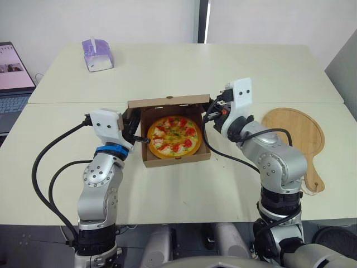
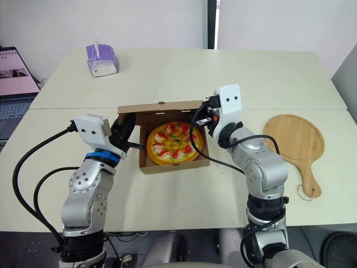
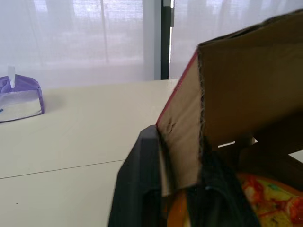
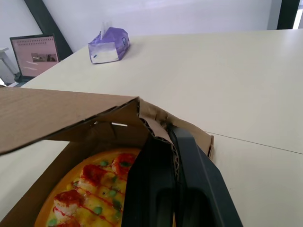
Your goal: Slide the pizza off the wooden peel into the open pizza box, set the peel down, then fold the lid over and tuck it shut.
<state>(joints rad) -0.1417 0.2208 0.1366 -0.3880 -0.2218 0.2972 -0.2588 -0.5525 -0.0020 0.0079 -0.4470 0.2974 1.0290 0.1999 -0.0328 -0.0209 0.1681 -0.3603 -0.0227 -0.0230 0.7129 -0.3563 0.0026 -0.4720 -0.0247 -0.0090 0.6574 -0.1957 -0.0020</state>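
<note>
One round pizza (image 1: 174,137) (red, green toppings) fills the brown box (image 1: 177,161).

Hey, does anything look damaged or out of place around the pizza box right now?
One small thing: the corner of the lid pinched in the right gripper looks crumpled, its corrugated edge bent and frayed. Otherwise the pizza lies flat in the box, and the peel lies flat on the table.

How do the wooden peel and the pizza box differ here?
The wooden peel lies flat and bare; the pizza box holds the pizza, its lid partly raised. The peel is untouched, while the left gripper and right gripper each clamp a side flap of the box. Both rest on the table.
</note>
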